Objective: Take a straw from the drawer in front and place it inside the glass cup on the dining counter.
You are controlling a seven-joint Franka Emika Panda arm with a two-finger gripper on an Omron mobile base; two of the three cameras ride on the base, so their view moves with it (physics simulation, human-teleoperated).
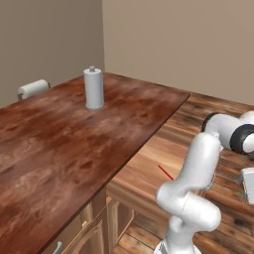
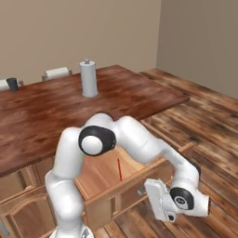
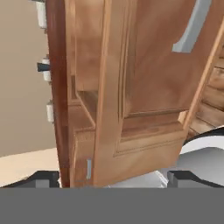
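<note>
Pincer: your gripper (image 3: pixel 113 176) stands with its jaws wide apart and nothing between them; in the hand view one dark tip sits at each lower corner.
Pincer position: in the right base view you see the hand low down, just in front of the drawer's front panel, beside the small silver handle (image 2: pixel 140 191).
Facing: the hand camera looks close onto the light wood front of the drawer (image 3: pixel 144 87), with the silver bar showing at the top right of that view.
Drawer: it stands pulled out from under the dining counter (image 2: pixel 56 114), its flat wood bottom exposed.
Straw: your red straw (image 2: pixel 119 169) lies flat on the drawer bottom, well apart from the pincer; the left base view shows it too (image 1: pixel 165 172).
Glass cup: the dark tumbler (image 2: pixel 12 84) stands upright near the far left edge of the counter top.
Paper towel roll: the tall cylinder (image 2: pixel 88 78) stands upright mid-counter, well apart from the cup.
</note>
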